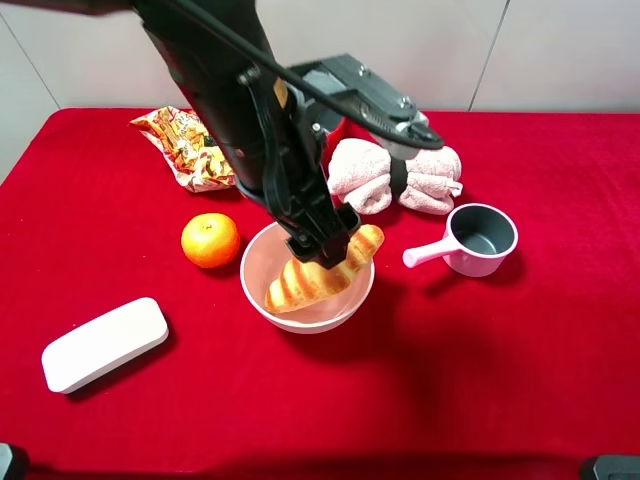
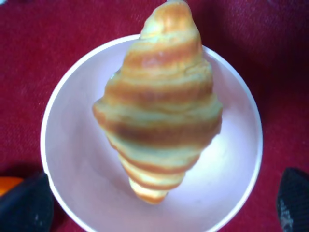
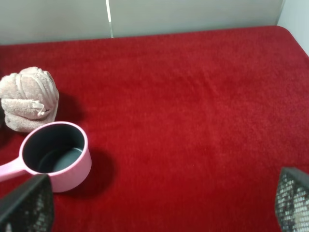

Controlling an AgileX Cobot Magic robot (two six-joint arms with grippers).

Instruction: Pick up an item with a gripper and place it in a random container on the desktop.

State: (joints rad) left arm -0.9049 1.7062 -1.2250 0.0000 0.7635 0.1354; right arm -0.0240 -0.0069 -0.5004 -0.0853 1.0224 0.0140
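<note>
Starting at the near edge of the table [image 1: 500,400], you have a flat white case [image 1: 105,343] lying well apart from the work.

Next comes the pink bowl [image 1: 262,300]. The croissant [image 1: 320,275] lies across it, one tip poking out over the rim on the far side. The left hand [image 1: 322,240] hangs directly above. In the wrist view its fingers [image 2: 24,208] stand wide, one on each side and clear of the pastry, so it grips nothing.

Judgement: the croissant looks light, soft and flaky. It will crush or shed crust under a hard squeeze. If you must take it again, close gently across the thick middle, not on the thin tips.

An orange [image 1: 210,240] sits just beside the bowl. A small pink saucepan [image 1: 482,240] stands further right. The right hand [image 3: 159,205] hovers over bare cloth near it, spread wide and empty.

Furthest back lie a rolled towel [image 1: 395,175] and a snack bag [image 1: 190,148].
</note>
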